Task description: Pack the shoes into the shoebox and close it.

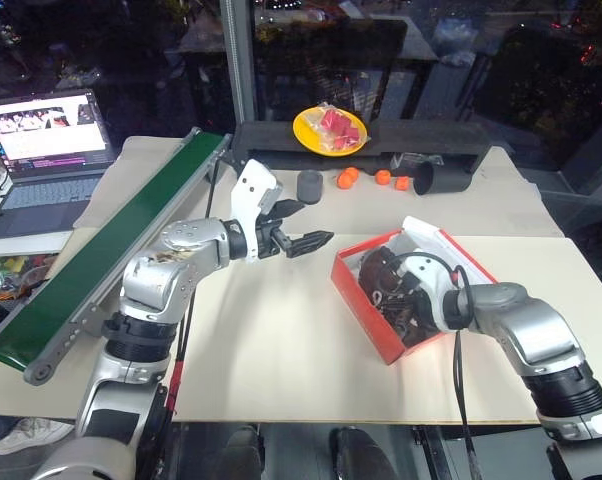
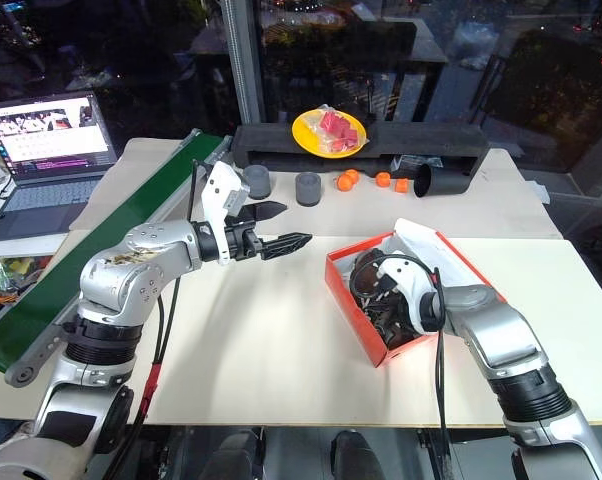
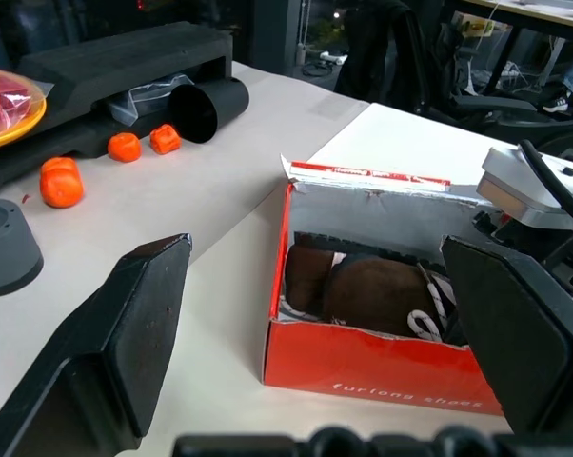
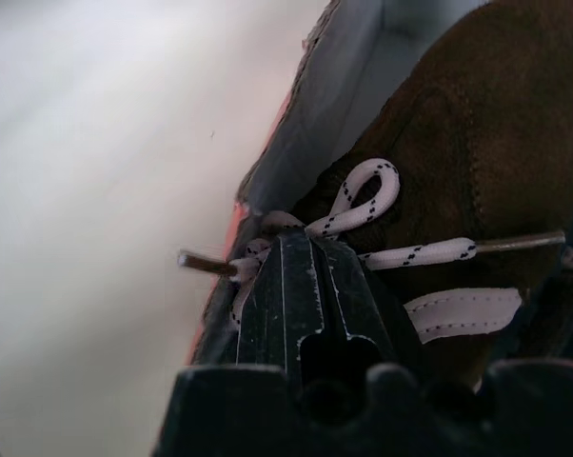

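Both shoes (image 3: 372, 295) lay inside the shoebox (image 3: 382, 367), lid unclosed, as the right gripper (image 4: 301, 276), fingers pressed together, touched the laces (image 4: 363, 205); the left gripper (image 1: 306, 228) hung spread beside it.

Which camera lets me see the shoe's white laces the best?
The right wrist view: the laces loop up close against the brown shoe. The left wrist view shows a bit of lace inside the shoebox; the head views show mostly tangle.

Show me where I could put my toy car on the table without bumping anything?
Best is the bare tabletop between the left gripper and the shoebox. The far edge is crowded: grey cylinders, orange bits, a black cup. The green conveyor borders the left side.
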